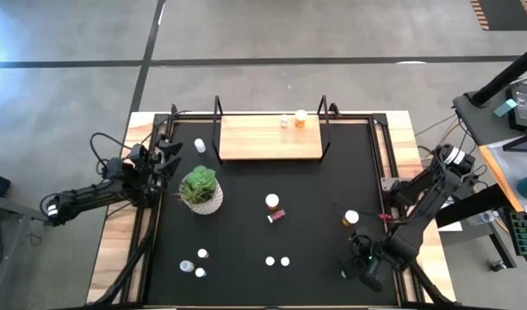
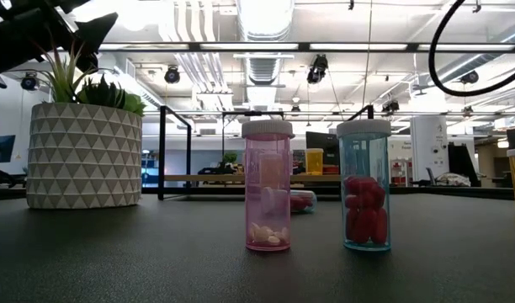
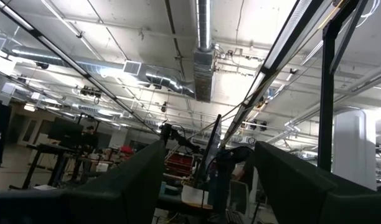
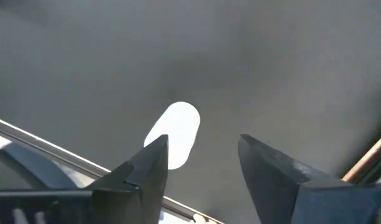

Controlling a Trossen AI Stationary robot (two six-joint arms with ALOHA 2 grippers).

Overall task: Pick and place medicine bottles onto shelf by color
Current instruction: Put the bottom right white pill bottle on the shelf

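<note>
A: Where is the right gripper (image 1: 356, 269) seen?

B: It is seen low at the near right corner of the black table (image 1: 246, 237), pointed down at the surface. In the right wrist view its fingers (image 4: 154, 163) are held apart, and a white bottle (image 4: 174, 135) is seen lying on its side just beyond one fingertip. Nothing is clamped between them.

A: And the left gripper (image 1: 166, 159)?

B: It is parked at the table's left edge, beside the potted plant (image 1: 201, 189). Its fingers (image 3: 137, 180) are spread wide and aimed up at the ceiling; nothing is held.

A: How is the shelf (image 1: 269, 137) loaded?

B: Two bottles are stood on the wooden board near its right end: an orange one (image 1: 300, 117) and a smaller pale one (image 1: 284, 120) just beside it.

A: Where are the remaining bottles found?

B: They are scattered over the table. One white cap (image 1: 200, 145) is seen left of the shelf, a white-capped bottle (image 1: 272, 201) and a red one on its side (image 1: 275, 215) near the middle, an orange one (image 1: 350, 219) further right, two white caps (image 1: 277, 261) toward the front, and three more (image 1: 195, 263) at the front left. In the low view a pink bottle (image 2: 268, 185) and a clear bottle of red pills (image 2: 365, 185) are shown upright, close together.
</note>
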